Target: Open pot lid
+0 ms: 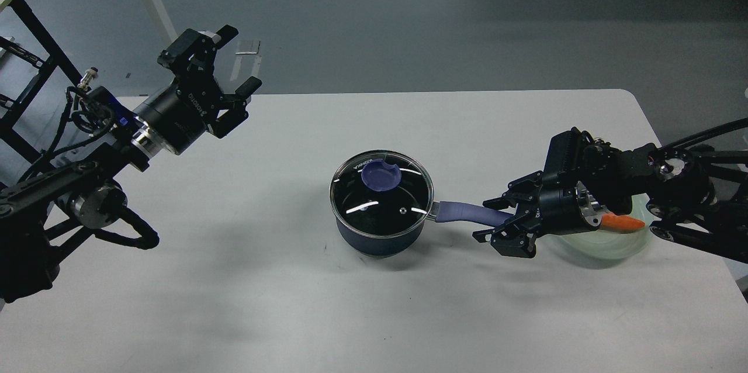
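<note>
A dark blue pot (380,238) stands mid-table with a glass lid (383,194) on it. The lid has a purple knob (380,176). The pot's purple handle (470,213) points right. My right gripper (497,221) is open, its fingers straddling the end of the handle without closing on it. My left gripper (231,66) is open and empty, raised above the table's far left, well away from the pot.
A pale green plate (608,241) holding a carrot (625,223) sits at the right, partly hidden behind my right arm. The white table (292,303) has a rounded far-right corner. Black frames and floor lie beyond its far edge.
</note>
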{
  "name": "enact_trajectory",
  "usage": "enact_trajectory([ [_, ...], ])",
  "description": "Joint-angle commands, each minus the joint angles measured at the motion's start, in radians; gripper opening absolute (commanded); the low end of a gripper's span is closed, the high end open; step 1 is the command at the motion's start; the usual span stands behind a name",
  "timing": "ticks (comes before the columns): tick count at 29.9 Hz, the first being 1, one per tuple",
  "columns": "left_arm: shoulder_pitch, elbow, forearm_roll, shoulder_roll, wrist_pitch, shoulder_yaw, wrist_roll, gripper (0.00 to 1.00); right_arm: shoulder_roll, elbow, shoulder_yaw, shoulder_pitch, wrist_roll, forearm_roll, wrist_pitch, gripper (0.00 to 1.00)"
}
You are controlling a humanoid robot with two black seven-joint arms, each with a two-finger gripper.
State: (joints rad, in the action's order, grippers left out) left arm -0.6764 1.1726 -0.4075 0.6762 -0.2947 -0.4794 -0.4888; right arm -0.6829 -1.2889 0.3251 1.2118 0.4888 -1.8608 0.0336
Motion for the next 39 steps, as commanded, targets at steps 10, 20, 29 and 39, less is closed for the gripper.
enact_trajectory([
  [10, -0.077, 0.041, -0.522, -0.007, -0.006, -0.004, 0.0, 0.99, -0.001, 0.0, 0.002, 0.002, 0.0, 0.0, 0.0, 0.33],
  [20, -0.152, 0.179, -1.186, -0.063, 0.107, 0.005, 0.0, 0.99, -0.001, -0.001, 0.002, 0.0, 0.0, 0.0, 0.002, 0.31],
  [29, -0.233, 0.133, -1.573, -0.151, 0.376, 0.252, 0.0, 0.99, 0.0, -0.001, 0.002, 0.0, 0.0, 0.0, 0.003, 0.31],
  [39, -0.25, -0.034, -1.657, -0.27, 0.401, 0.292, 0.0, 0.99, 0.0, -0.001, 0.005, 0.0, 0.0, 0.002, 0.005, 0.31],
])
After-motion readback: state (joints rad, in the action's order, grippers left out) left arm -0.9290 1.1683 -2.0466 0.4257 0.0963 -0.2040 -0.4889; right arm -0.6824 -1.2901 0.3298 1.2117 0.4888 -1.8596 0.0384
